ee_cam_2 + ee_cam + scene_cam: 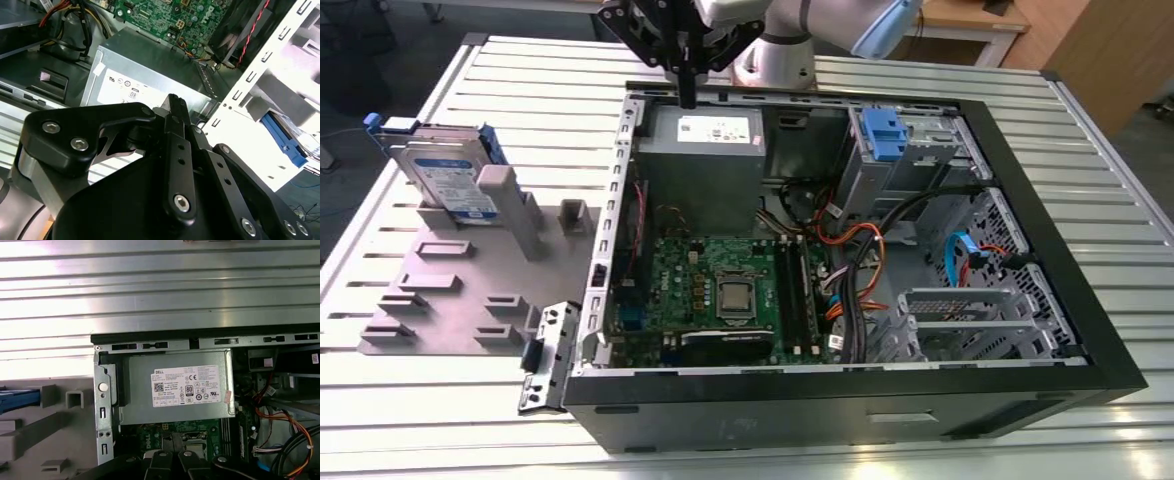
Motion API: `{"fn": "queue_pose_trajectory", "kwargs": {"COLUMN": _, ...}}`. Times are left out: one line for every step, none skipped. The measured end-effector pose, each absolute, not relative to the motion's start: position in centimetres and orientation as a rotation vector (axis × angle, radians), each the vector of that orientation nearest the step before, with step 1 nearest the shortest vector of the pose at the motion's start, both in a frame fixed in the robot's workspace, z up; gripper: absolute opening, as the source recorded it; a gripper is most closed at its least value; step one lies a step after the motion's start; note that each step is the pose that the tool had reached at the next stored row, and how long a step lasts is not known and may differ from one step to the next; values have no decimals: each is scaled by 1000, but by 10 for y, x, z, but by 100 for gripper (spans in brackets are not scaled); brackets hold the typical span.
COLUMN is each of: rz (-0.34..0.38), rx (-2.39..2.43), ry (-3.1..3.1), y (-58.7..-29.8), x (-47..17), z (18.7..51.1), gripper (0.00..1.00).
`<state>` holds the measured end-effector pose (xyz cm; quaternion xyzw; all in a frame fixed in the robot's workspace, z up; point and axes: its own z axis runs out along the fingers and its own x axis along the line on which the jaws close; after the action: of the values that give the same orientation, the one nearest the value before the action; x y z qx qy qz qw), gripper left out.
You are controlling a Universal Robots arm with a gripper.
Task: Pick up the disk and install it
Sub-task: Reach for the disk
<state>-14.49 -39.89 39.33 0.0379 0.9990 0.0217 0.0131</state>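
Nearest in the exterior view, the slatted metal table (440, 420) is noted, with an open computer case (854, 400) laid on its side upon it. A grey fixture plate (454, 290) is seen just beside the case, on the exterior view's left.

Inside the case, a green motherboard (720, 290) is recorded at the near left. An empty-looking grey drive cage (961, 320) is at the near right. Orange, black and blue cables (854, 240) are strung between the two.

Farther back, a grey power supply (700, 150) with a white sticker is seated against the far wall of the case. A blue bracket (883, 135) is fixed in the metal bay to the right of it.

The disk (447, 170) is found outside the case, stood upright on its edge in a slot at the far left corner of the fixture plate. Its white-and-blue label faces the near side, and blue rails are visible along its edges. It is well apart from the gripper and is touched by nothing but the plate.

Farthest, the gripper (684, 98) is held above the far edge of the power supply, pointing down. Its fingers (176, 107) are seen pressed together, closed on each other and not on any object. The arm (787, 40) is seen behind it, beyond the far wall of the case.
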Motion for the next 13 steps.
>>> {"fn": "queue_pose_trajectory", "kwargs": {"rz": 68, "rx": 118, "ry": 3113, "y": -399, "x": -145, "z": 393, "gripper": 11}}
{"fn": "queue_pose_trajectory", "kwargs": {"rz": 68, "rx": 118, "ry": 3113, "y": -399, "x": -145, "z": 393, "gripper": 11}}
{"fn": "queue_pose_trajectory", "kwargs": {"rz": 68, "rx": 118, "ry": 3112, "y": -399, "x": -145, "z": 393, "gripper": 11}}
{"fn": "queue_pose_trajectory", "kwargs": {"rz": 68, "rx": 118, "ry": 3113, "y": -399, "x": -145, "z": 393, "gripper": 11}}
{"fn": "queue_pose_trajectory", "kwargs": {"rz": 68, "rx": 118, "ry": 3112, "y": -399, "x": -145, "z": 393, "gripper": 11}}
{"fn": "queue_pose_trajectory", "kwargs": {"rz": 68, "rx": 118, "ry": 3112, "y": -399, "x": -145, "z": 393, "gripper": 11}}
{"fn": "queue_pose_trajectory", "kwargs": {"rz": 68, "rx": 118, "ry": 3112, "y": -399, "x": -145, "z": 393, "gripper": 11}}
{"fn": "queue_pose_trajectory", "kwargs": {"rz": 68, "rx": 118, "ry": 3112, "y": -399, "x": -145, "z": 393, "gripper": 11}}
{"fn": "queue_pose_trajectory", "kwargs": {"rz": 68, "rx": 118, "ry": 3112, "y": -399, "x": -146, "z": 393, "gripper": 11}}
{"fn": "queue_pose_trajectory", "kwargs": {"rz": 68, "rx": 118, "ry": 3112, "y": -399, "x": -146, "z": 393, "gripper": 11}}
{"fn": "queue_pose_trajectory", "kwargs": {"rz": 68, "rx": 118, "ry": 3112, "y": -399, "x": -147, "z": 393, "gripper": 11}}
{"fn": "queue_pose_trajectory", "kwargs": {"rz": 68, "rx": 118, "ry": 3112, "y": -399, "x": -148, "z": 393, "gripper": 11}}
{"fn": "queue_pose_trajectory", "kwargs": {"rz": 68, "rx": 118, "ry": 3112, "y": -399, "x": -149, "z": 393, "gripper": 11}}
